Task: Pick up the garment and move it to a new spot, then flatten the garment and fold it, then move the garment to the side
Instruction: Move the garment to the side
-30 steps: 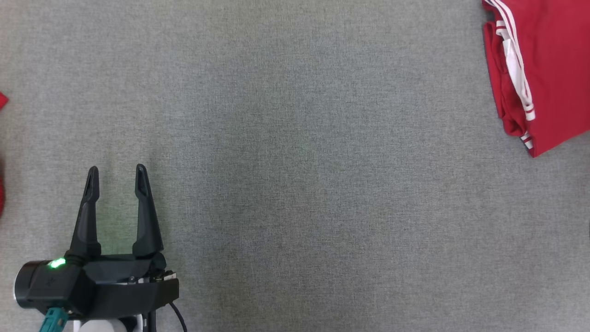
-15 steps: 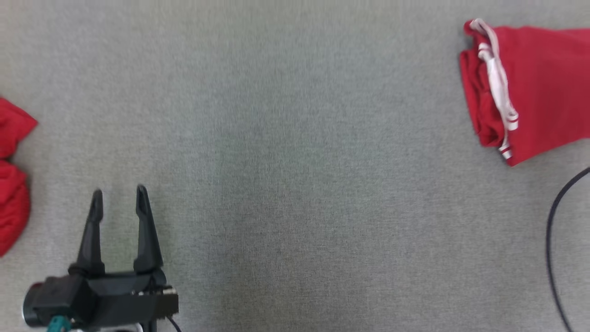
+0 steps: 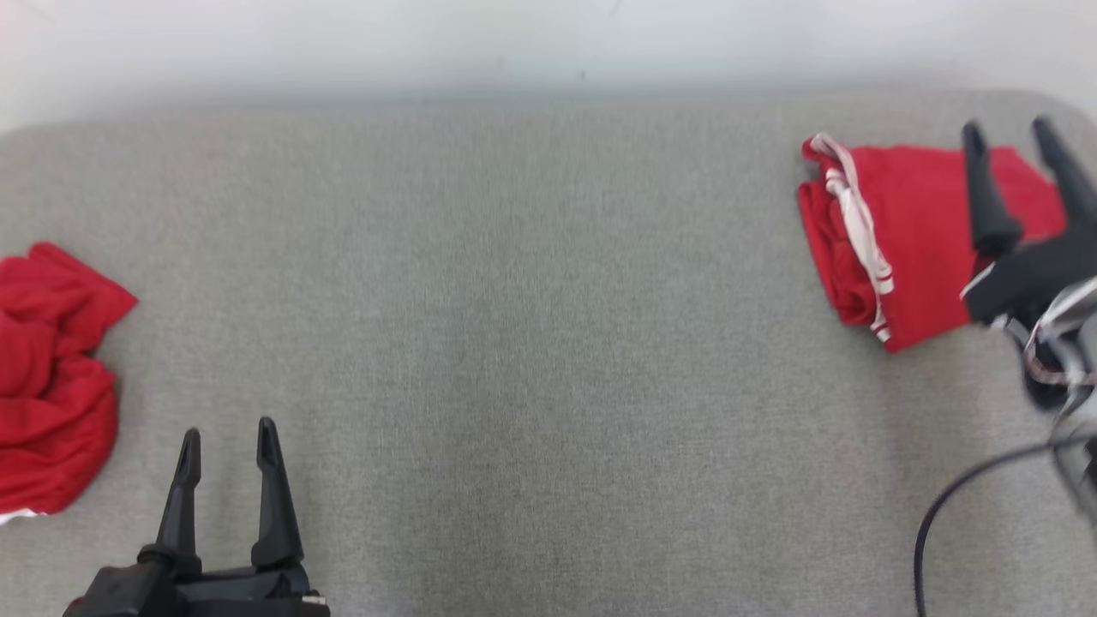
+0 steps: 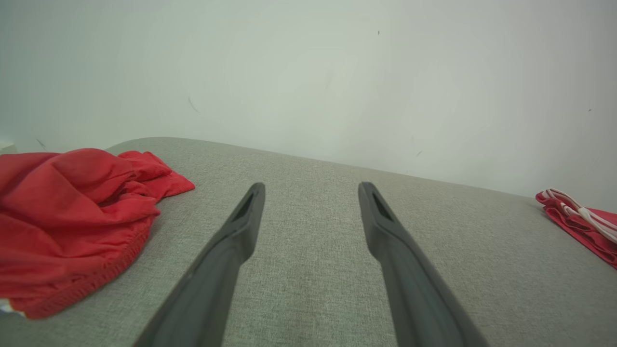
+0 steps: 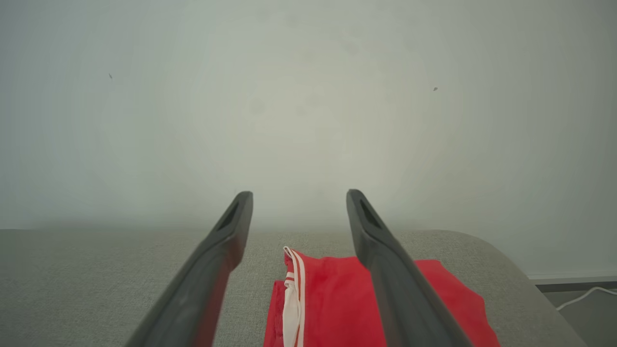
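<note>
A folded red garment [image 3: 908, 240] with white side stripes lies flat at the table's far right; it also shows in the right wrist view [image 5: 337, 303] and the left wrist view [image 4: 583, 226]. My right gripper [image 3: 1007, 128] hovers over the garment's right part, open, with nothing between its fingers [image 5: 299, 193]. My left gripper [image 3: 228, 428] stands open and empty at the lower left, above bare table [image 4: 312, 185].
A second red garment [image 3: 51, 377], crumpled, lies at the table's left edge, just left of my left gripper [image 4: 72, 212]. The grey fabric table [image 3: 548, 343] ends at a pale wall [image 3: 548, 43]. A dark cable [image 3: 943, 514] hangs at the lower right.
The head camera has tilted up, bringing the wall and more of the crumpled garment into view. My right gripper has come into the picture, open over the folded garment.
</note>
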`<state>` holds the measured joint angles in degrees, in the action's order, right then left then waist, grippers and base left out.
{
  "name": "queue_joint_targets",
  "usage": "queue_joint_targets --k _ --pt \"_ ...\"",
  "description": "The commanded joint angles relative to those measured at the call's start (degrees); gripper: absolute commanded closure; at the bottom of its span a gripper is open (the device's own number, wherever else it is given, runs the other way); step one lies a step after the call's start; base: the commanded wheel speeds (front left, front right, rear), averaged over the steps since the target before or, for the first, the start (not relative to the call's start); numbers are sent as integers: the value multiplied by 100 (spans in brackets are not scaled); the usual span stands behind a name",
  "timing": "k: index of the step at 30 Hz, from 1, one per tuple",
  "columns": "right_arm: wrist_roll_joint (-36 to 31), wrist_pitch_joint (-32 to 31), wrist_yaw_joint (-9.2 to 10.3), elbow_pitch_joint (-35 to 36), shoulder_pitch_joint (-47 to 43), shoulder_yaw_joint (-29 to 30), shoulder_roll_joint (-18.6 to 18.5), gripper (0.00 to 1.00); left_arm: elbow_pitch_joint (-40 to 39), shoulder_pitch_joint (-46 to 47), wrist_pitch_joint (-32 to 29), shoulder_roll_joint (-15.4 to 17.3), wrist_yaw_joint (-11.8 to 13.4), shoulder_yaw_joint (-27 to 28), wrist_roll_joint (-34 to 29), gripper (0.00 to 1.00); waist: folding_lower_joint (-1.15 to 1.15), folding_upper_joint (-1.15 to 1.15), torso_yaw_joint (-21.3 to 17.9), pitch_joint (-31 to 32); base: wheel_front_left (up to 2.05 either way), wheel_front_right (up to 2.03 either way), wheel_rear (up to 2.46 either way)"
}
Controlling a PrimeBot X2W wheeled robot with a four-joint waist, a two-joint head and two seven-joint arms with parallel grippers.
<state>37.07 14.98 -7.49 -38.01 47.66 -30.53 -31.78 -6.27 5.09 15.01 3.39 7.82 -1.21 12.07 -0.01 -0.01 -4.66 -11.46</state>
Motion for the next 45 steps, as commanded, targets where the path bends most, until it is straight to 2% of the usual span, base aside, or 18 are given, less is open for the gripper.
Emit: queue_joint_targets --k 1,15,26,34,45 --pt "-87 17 -1 112 -209 94 62 0 10 -91 26 8 3 19 49 0 1 1 -7 280 0 0 0" --pt "-1796 -104 -1 1984 -2480 1564 1334 0 154 -432 27 -22 46 -46 90 0 1 1 -50 741 0 0 0" --pt "-2772 -644 -1 3097 -3755 1890 2128 0 280 -590 27 -1 108 -158 -5 0 1 1 -91 1001 0 0 0" --pt "-3035 -909 -1 3642 -4426 1996 2501 0 328 -708 -72 87 136 -210 -63 0 1 1 -48 1120 0 0 0" --pt "-3169 -1021 -1 4030 -5073 2312 2784 0 420 -770 -97 132 183 -228 -17 0 1 1 8 1190 0 0 0"
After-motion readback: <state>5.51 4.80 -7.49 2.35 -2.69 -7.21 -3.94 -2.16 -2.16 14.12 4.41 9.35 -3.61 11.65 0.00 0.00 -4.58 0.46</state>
